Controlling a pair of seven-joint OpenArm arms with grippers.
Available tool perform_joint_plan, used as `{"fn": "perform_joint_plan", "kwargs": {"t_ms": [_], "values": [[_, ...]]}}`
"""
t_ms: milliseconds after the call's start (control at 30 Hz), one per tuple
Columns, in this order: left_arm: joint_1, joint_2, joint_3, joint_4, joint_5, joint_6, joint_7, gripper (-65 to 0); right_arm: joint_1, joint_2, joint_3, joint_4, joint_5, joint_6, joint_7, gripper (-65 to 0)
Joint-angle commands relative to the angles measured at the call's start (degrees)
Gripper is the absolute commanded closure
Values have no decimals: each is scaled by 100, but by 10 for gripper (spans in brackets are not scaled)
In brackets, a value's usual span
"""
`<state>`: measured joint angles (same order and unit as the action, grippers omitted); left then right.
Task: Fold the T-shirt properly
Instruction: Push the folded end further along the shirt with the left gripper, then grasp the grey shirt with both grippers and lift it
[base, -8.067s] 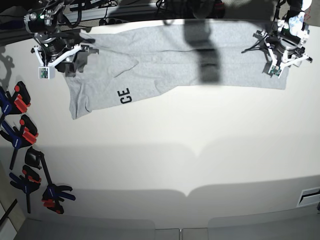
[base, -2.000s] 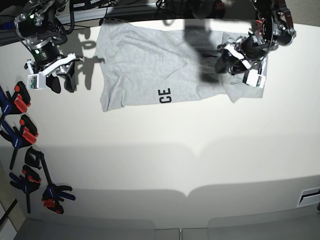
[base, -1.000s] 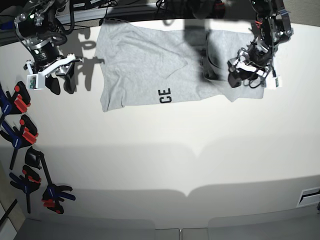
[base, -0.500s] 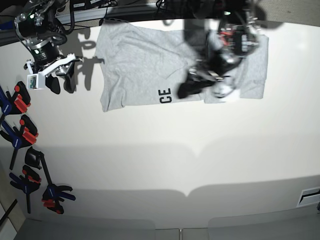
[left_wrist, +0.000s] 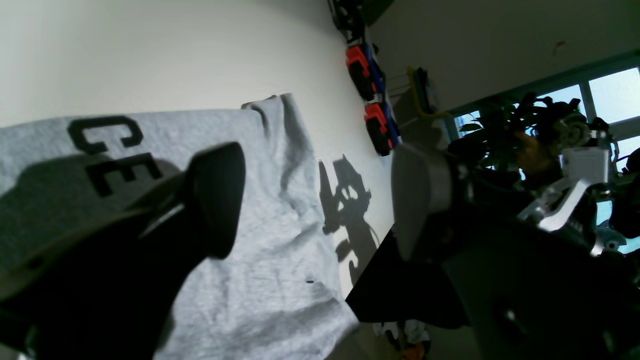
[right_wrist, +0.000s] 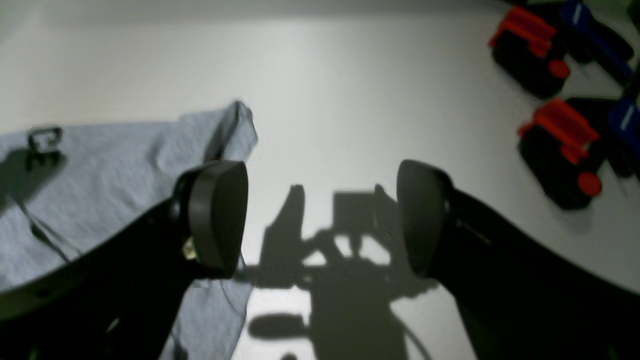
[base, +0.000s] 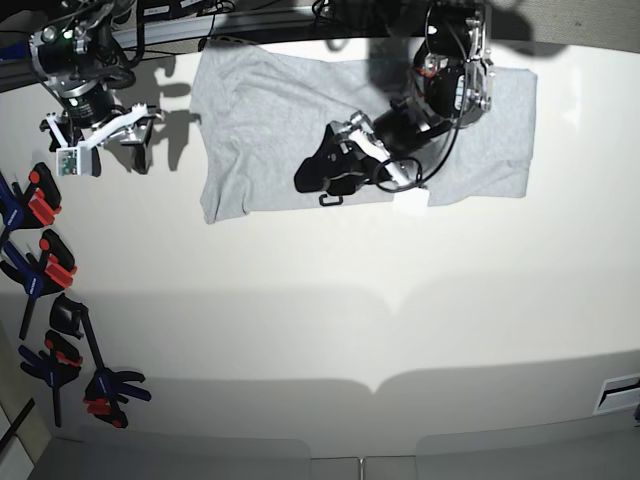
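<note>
The T-shirt (base: 260, 110) lies spread along the far side of the white table, light grey with black letters "CE" (left_wrist: 112, 150) near its front hem. My left gripper (base: 318, 168) hovers over the shirt's lower middle by that lettering, reaching in from the right. It is open, and the left wrist view shows nothing between its fingers (left_wrist: 217, 200), only the T-shirt (left_wrist: 270, 280) below. My right gripper (base: 115, 155) hangs open over bare table just left of the shirt. In the right wrist view the T-shirt (right_wrist: 100, 175) corner lies left of the open right gripper (right_wrist: 320, 215).
Several red, blue and black clamps (base: 40, 270) lie along the table's left edge, also seen as clamps (right_wrist: 555, 125) in the right wrist view. Cables and the arm bases crowd the far edge (base: 250, 25). A broad stretch of white table (base: 350, 330) lies in front of the shirt.
My left arm has swept leftward across the shirt from its right side to the lettering. The right gripper has opened wider and stayed in place.
</note>
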<state>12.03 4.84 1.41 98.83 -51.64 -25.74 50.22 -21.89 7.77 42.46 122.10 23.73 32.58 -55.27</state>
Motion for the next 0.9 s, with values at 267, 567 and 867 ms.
{"fn": "perform_joint_plan", "kwargs": {"t_ms": [267,567,867], "values": [[-87,37,13,90,470,-72,-15,-428,13,61,24,109,52,-42,125,-436],[-339,37,17,103,3077,-68,278,-427,173,33,22,-39,1294,-374,-863,-436],[-839,-404,658,420,3515,-68,138,-427,1043,50,22,-1788,1388,-216,-1543,-435]]}}
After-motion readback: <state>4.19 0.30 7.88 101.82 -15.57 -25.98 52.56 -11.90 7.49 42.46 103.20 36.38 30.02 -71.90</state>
